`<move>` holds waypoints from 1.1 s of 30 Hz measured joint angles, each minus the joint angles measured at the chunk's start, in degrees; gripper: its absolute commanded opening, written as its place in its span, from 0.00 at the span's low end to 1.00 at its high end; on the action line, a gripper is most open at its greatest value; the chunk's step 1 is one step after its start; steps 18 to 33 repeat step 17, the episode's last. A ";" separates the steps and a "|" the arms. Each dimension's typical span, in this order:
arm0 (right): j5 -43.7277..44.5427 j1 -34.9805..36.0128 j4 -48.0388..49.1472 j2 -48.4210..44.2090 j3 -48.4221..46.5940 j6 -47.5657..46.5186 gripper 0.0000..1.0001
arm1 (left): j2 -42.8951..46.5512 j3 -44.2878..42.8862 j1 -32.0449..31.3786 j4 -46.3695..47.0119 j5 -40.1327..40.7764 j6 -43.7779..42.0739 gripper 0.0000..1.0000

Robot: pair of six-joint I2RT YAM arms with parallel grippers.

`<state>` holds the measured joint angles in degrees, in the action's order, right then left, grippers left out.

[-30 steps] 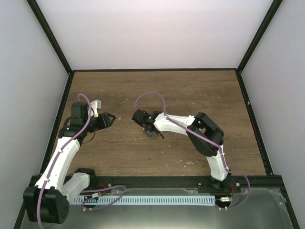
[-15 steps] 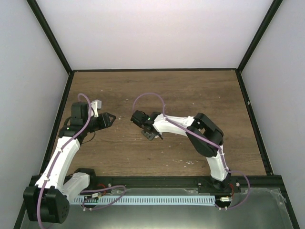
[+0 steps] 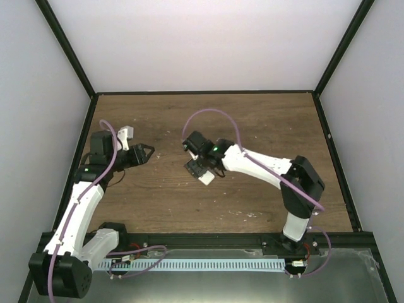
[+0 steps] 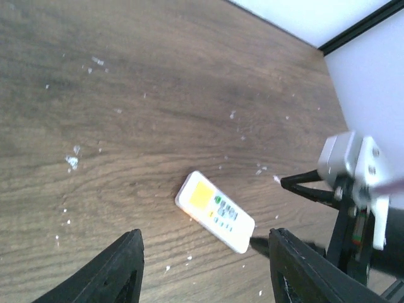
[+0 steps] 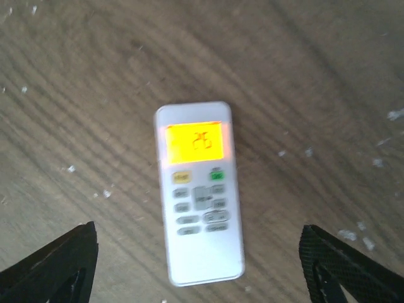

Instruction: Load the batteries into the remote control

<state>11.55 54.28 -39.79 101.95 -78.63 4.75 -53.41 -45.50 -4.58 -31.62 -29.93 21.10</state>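
White remote control [image 5: 199, 196] lies face up on the wooden table [image 5: 328, 76], display lit orange. It sits directly beneath the right gripper [image 5: 199, 228], whose jaws are wide, empty and straddle its long axis. Left gripper [image 3: 146, 152] is half-spread, empty, well apart leftward. Right arm is nearer.
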 measured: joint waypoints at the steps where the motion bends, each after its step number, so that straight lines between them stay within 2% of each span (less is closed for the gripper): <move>1: -1.42 -1.51 0.35 -0.90 0.04 0.55 0.99 | 0.26 -0.35 0.00 0.11 0.02 0.26 0.58; 4: -5.90 -7.93 2.58 -3.28 1.27 2.73 1.00 | 1.49 -1.75 0.00 1.14 1.14 2.03 0.61; 9: -10.38 -20.37 4.28 -5.38 3.85 6.10 1.00 | 3.06 -4.46 0.00 1.16 8.63 7.13 0.67; 12: -12.15 -24.22 4.55 -5.38 3.91 7.26 1.00 | 4.00 -5.20 0.00 0.57 13.07 9.66 0.68; 16: -14.38 -25.66 5.18 -5.38 4.31 8.00 1.00 | 5.40 -5.05 0.00 0.28 15.91 10.67 0.69; 33: -14.84 -25.86 5.20 -5.38 4.39 8.02 1.00 | 5.73 -4.83 0.02 0.52 16.00 10.69 0.69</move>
